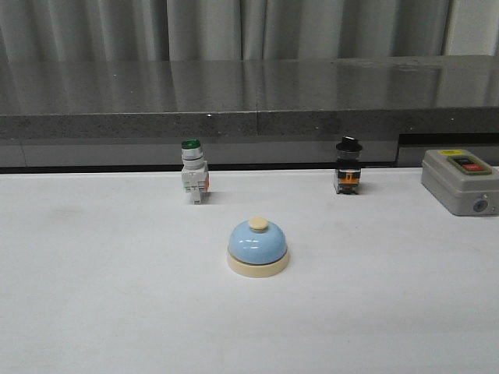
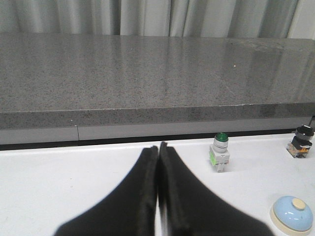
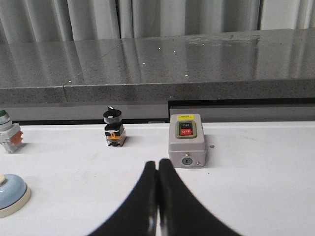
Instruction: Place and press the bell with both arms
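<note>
A white table (image 1: 93, 312) is lying in front of a grey stone ledge (image 1: 234, 93) and pale curtains. The bell (image 1: 258, 246) is sitting upright on the table, near the middle, with its cream button facing up and nothing touching it. Behind it, a green-capped switch (image 1: 193, 171) is standing to the left and a black knob switch (image 1: 348, 166) to the right; a grey box (image 1: 458, 181) with an on/off plate is resting at the far right edge. No arm is showing in the front view. The left gripper (image 2: 158, 147) is hanging over the table with its jaws pressed together, holding nothing, and the bell is lying well apart from it. The right gripper (image 3: 157, 164) is also closed and empty, pointing toward the grey box. I judge that the task is only beginning: an arm needs first to open its jaws and come down around the bell's base.
</note>
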Controlling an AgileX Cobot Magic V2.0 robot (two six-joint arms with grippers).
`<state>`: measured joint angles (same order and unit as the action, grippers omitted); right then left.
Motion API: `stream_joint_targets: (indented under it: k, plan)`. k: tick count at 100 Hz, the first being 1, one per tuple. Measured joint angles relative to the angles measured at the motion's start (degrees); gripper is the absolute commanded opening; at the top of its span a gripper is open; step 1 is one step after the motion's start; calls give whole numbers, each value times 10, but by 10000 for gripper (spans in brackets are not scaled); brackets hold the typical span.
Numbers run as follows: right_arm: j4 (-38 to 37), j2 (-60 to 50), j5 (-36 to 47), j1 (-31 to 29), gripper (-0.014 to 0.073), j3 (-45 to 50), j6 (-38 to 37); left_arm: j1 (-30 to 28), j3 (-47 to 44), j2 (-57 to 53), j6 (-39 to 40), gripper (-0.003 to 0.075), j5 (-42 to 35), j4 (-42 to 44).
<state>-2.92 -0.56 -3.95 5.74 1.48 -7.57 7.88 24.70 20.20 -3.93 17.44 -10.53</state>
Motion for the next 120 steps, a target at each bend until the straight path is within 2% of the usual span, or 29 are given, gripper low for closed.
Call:
stream_joint_targets:
  k: [35, 78, 98, 120]
  plan:
    - [0, 0, 0, 0, -60, 0, 0, 0, -36, -19, 0, -20, -23, 26]
    - [0, 0, 0, 0, -60, 0, 0, 0, -244, -200, 0, -20, -52, 67]
    - [0, 0, 0, 0, -60, 0, 0, -10, -248, -204, 0, -20, -76, 70]
    - [0, 0, 0, 0, -60, 0, 0, -49, -248, -204, 0, -20, -106, 73]
